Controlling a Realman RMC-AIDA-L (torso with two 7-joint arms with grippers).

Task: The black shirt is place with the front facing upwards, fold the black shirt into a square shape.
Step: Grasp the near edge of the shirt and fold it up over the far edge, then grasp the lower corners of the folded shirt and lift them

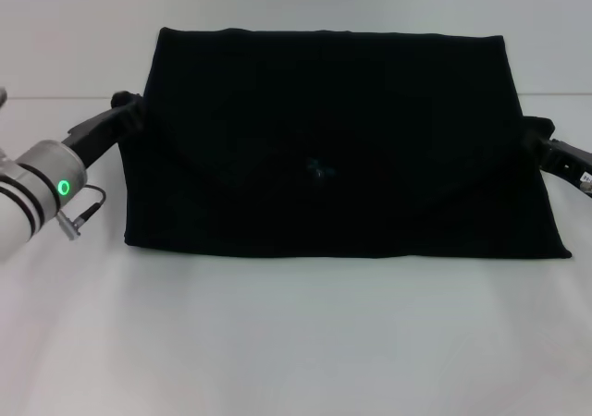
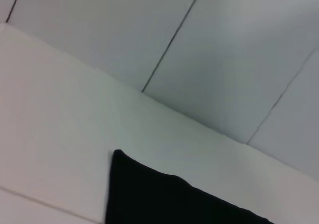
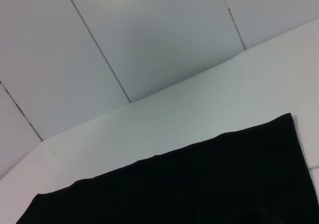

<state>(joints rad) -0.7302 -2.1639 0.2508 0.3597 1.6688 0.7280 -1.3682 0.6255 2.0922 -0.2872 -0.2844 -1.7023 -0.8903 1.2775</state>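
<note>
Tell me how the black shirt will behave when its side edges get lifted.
The black shirt is probably floppy: it lies flat in soft layers, so its middle would likely sag. Likely light. Left tool and right tool sit at opposite edges.

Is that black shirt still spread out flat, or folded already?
Partly folded: the black shirt lies as a wide rectangle, no sleeves sticking out, no lettering showing. It is not yet a square.

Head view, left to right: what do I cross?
Left arm → left gripper at the shirt's edge → black shirt → right gripper at the opposite edge.
</note>
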